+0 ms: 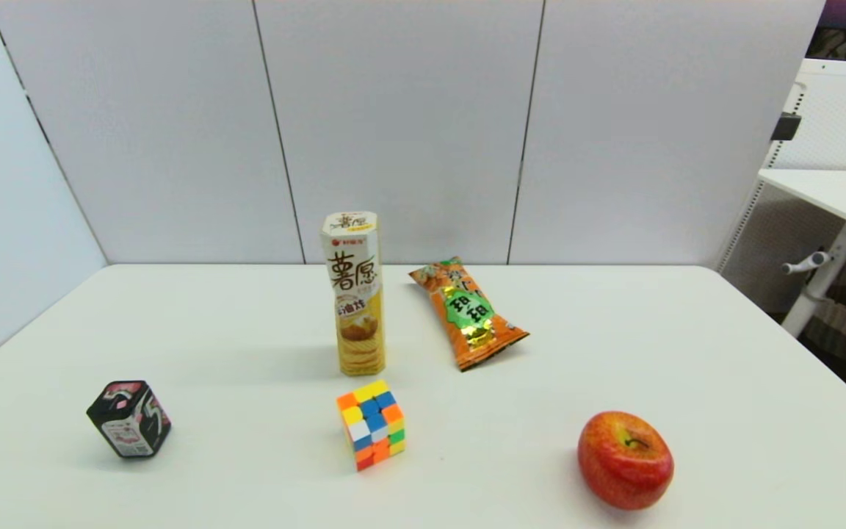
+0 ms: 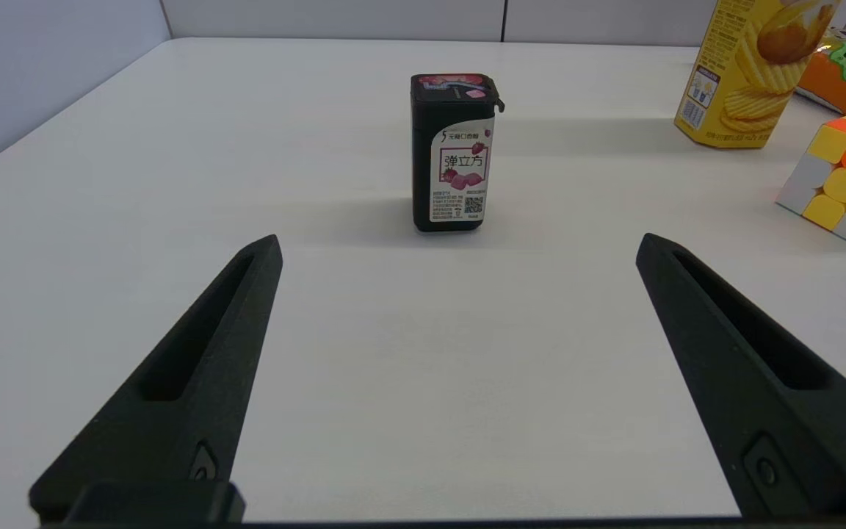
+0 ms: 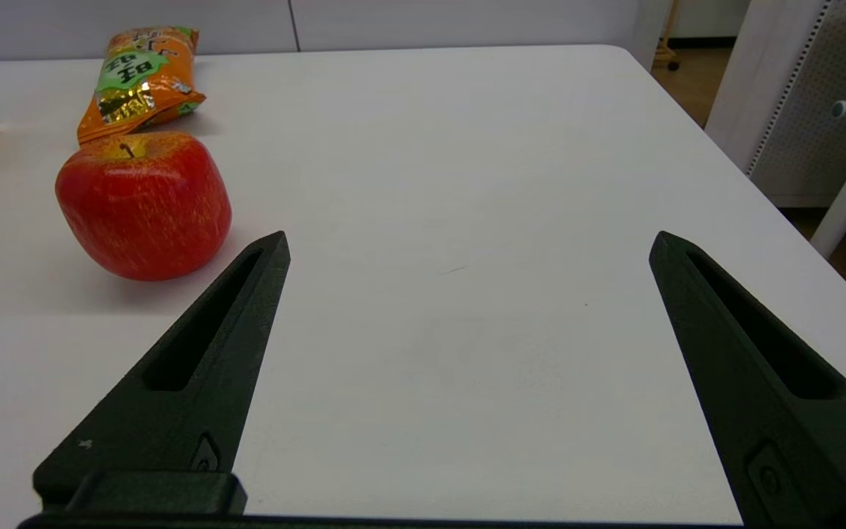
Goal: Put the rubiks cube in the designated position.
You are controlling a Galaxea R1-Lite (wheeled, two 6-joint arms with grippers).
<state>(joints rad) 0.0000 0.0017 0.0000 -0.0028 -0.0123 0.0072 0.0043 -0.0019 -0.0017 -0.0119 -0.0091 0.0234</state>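
The rubiks cube point(image 1: 371, 424) sits corner-forward on the white table point(image 1: 247, 308) just before the upright yellow crisp box point(image 1: 354, 292), black box point(image 1: 129, 419) left, apple point(image 1: 625, 460) right, orange packet point(image 1: 469, 311) behind; only wrist views show the left gripper point(image 2: 458, 246) and right gripper point(image 3: 469, 242), both wide open and empty.

Rubiks cube point(image 1: 371, 424): one item, small stickerless 3x3 puzzle, scrambled. Squares of orange, yellow, blue, white, green and red show on its visible faces. Rests flat on one face on the white table point(image 1: 247, 470), upright, turned so a vertical edge faces the head camera. Lies near the table's front middle, free on all sides, nothing touching it. Partly seen at the edge of the left wrist view.
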